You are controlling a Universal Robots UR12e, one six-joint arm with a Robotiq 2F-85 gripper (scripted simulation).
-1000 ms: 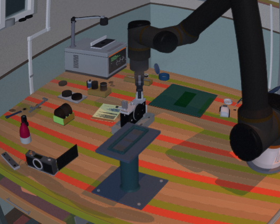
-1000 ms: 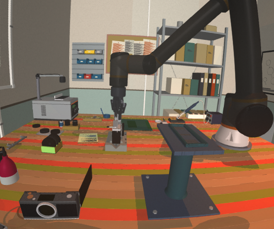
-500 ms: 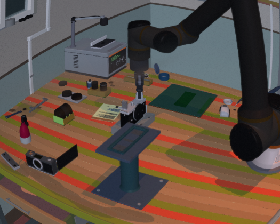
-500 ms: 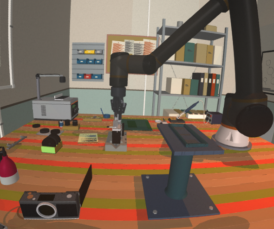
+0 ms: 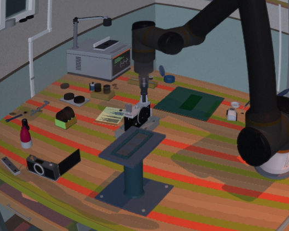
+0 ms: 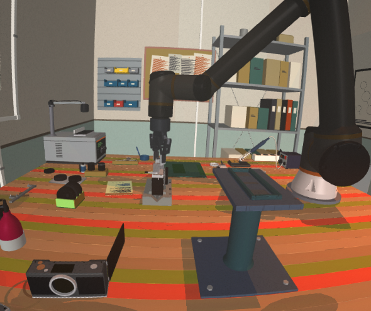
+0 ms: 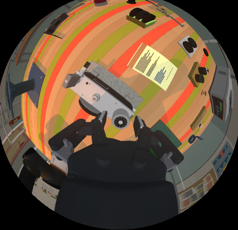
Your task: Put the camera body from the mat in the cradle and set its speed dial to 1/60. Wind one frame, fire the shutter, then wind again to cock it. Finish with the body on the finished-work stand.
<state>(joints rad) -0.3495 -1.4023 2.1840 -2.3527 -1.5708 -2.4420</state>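
Observation:
The grey cradle is partly hidden behind the stand's top plate and under the camera body that sits upright in it. The body's silver top plate carries a small shutter button, a wind lever at one end and the knurled speed dial at the other. The finished-work stand, a grey plate on a teal post, is in front of the cradle. The green mat lies behind to the right. My gripper hangs straight above the speed dial, fingers on either side of it, open and holding nothing.
Behind the cradle a grey instrument box stands at the table's far edge. A printed sheet, a lens tray and small parts lie to the left. A second camera with its back open lies near the front edge.

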